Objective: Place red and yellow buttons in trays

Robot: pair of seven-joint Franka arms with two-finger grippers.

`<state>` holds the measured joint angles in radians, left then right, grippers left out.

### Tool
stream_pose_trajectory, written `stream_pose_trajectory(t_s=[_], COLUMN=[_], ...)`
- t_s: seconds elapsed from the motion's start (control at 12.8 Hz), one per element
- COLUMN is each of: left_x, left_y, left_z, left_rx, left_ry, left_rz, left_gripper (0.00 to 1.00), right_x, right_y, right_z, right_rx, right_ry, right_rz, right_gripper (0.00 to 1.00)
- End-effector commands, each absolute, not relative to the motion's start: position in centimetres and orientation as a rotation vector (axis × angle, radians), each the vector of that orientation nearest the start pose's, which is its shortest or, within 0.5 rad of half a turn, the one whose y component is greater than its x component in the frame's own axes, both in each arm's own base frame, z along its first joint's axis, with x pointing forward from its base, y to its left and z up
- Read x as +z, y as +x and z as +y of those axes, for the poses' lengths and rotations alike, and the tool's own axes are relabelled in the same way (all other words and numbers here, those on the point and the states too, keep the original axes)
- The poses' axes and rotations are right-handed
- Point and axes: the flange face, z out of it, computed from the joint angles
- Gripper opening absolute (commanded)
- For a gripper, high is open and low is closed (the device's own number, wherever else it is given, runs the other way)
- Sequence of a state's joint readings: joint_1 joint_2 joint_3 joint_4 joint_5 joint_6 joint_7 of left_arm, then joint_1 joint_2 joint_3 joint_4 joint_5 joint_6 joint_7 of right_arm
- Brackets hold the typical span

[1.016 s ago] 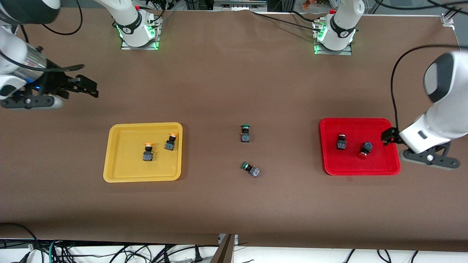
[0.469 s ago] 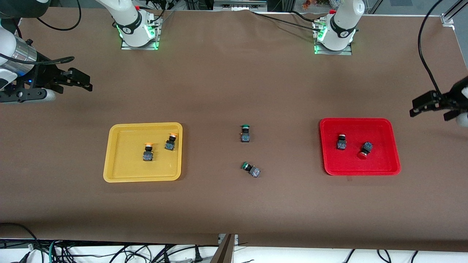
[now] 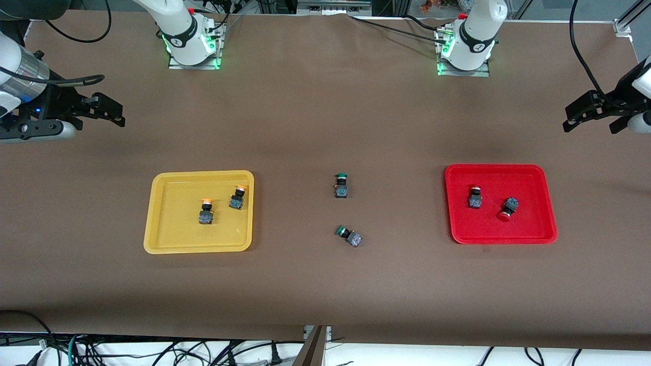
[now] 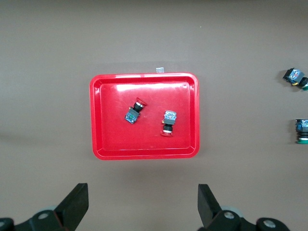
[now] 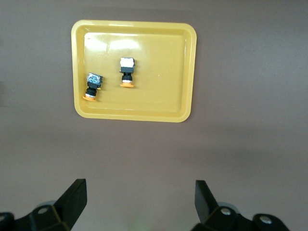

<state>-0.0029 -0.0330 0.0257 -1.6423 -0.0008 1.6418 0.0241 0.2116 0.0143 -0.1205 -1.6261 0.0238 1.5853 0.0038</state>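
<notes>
red tray (image 4: 144, 149): glossy plastic | yellow tray (image 5: 134, 113): glossy plastic | table (image 3: 325, 117): matt brown

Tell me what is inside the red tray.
The shallow red plastic tray holds two small red-capped push-button switches with dark square bodies, lying apart. Nothing else shows on its floor; whatever is under the tray is hidden.

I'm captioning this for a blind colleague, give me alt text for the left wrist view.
A red tray on the brown table holds two red-capped buttons, apart from each other. The left gripper hangs open above the table, and two green-capped buttons lie outside the tray.
</notes>
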Motion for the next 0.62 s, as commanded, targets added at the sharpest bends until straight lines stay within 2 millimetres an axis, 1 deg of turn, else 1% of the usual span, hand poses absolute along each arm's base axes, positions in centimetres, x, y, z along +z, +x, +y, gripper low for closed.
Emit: stream_pose_trajectory(t_s=[0.0,0.08,0.16,0.23,0.31,0.39,0.55], left_x=[61.1,61.1,61.1,61.0,60.9,61.0,61.5], left_y=[55.1,55.1,55.0,54.9,54.9,54.8,54.6], left_z=[1.3,1.4,1.4,1.3,1.5,1.7,1.9], left_rx=[-0.061,-0.061,-0.054,-0.035,-0.032,-0.032,-0.044], left_ry=[-3.152,-3.154,-3.154,-3.156,-3.156,-3.156,-3.156], left_rz=[-0.016,-0.018,-0.021,-0.018,-0.023,-0.030,-0.035], left_gripper=[1.00,1.00,1.00,1.00,1.00,1.00,1.00], right_x=[60.8,60.9,60.3,60.9,60.8,60.2,60.2], right_y=[55.7,56.0,56.5,56.7,57.0,57.3,57.3], right_z=[5.6,5.5,5.5,5.5,5.4,5.7,5.8], right_rx=[0.032,0.017,0.031,0.007,0.005,0.022,0.018], right_ry=[-3.135,-3.137,-3.137,-3.143,-3.154,-3.151,-3.147], right_rz=[-0.144,-0.135,-0.132,-0.128,-0.127,-0.148,-0.153], right_gripper=[0.99,0.99,0.99,0.99,0.99,0.99,0.99])
